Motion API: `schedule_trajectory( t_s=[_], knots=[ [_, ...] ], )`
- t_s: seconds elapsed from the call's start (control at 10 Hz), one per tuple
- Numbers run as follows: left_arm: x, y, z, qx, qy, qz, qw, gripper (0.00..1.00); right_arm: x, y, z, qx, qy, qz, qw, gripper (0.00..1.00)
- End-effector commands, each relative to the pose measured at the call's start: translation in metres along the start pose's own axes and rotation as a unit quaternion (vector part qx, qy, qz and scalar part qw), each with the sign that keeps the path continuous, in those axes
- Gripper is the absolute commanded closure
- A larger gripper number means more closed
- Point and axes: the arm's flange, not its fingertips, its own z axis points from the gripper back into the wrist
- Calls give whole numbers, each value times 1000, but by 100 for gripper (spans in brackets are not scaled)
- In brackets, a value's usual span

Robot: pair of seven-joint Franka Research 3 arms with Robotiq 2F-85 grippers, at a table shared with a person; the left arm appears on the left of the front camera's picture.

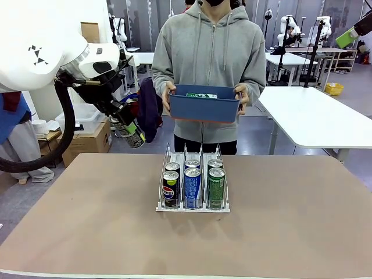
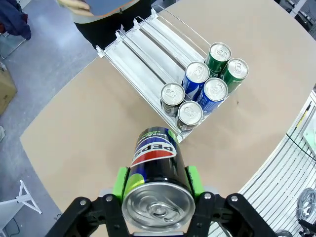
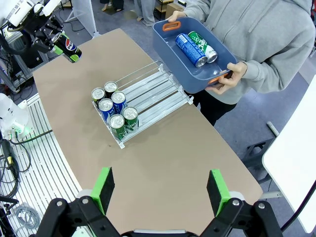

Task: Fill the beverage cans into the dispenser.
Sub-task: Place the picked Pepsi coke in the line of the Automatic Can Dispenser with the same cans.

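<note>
The clear 3-lane dispenser (image 1: 192,209) sits at the centre of the front view on the brown table (image 1: 87,221). It holds 6 cans, 2 deep at its low front lip: 2 Pepsi cans (image 1: 170,192) in the lane at picture left, 2 blue cans (image 1: 192,186) in the middle lane and 2 green cans (image 1: 216,187) at picture right.

A 3rd Pepsi can (image 2: 157,168) is clamped between the green pads of the left gripper (image 2: 157,180) at the lower centre of the left wrist view, silver top toward the camera. In the front view it hangs tilted at middle left, above the table's far left corner.

The right gripper (image 3: 160,190), at the bottom of the right wrist view, stands spread wide with nothing between its fingers.

At the top centre of the front view a person (image 1: 212,52) in a grey hoodie holds a blue tub (image 1: 203,109) in both hands. A loose blue can (image 3: 189,48) and a loose green can (image 3: 201,44) lie on their sides in it.
</note>
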Motion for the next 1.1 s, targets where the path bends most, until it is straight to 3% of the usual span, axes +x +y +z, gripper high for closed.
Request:
schedule_trajectory(
  t_s=[0.0,0.2,0.6,1.0],
  knots=[
    [0,0,0,0,0,0,1000,42,0,0,0,0,0,0,1000,0],
    [-9,-24,-9,25,8,46,999,42,0,0,0,0,0,0,1000,0],
    [-43,-67,-29,-3,9,-7,1000,42,0,0,0,0,0,0,1000,0],
    [-58,-99,-79,-39,11,-69,997,42,0,0,0,0,0,0,1000,0]
  ],
)
